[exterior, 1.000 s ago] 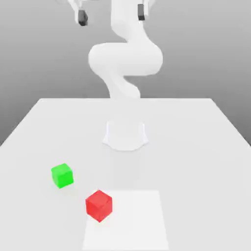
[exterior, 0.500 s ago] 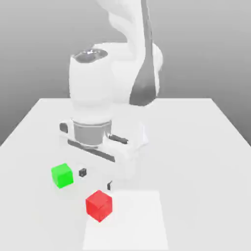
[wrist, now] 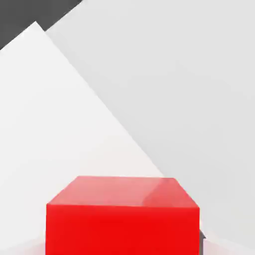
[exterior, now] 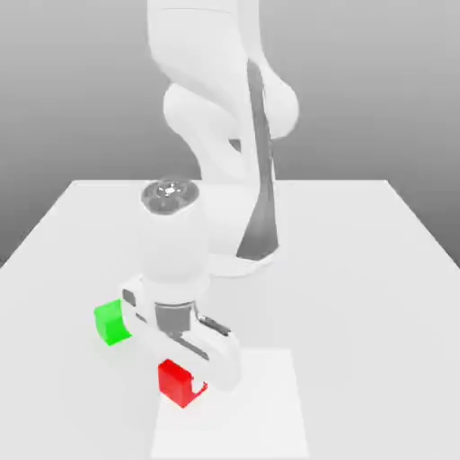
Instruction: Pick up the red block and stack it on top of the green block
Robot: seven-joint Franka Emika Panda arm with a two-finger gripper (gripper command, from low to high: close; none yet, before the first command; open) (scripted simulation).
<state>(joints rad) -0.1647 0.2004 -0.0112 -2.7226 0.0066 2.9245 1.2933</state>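
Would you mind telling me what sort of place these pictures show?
Most likely a simulated tabletop test scene, not a real room: a plain white table against a featureless grey backdrop, bearing a red block and a green block, with a smooth white robot arm reaching down.

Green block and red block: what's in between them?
In the exterior view, the robot's gripper and hand come down between the green block and the red block, shut on the red one.
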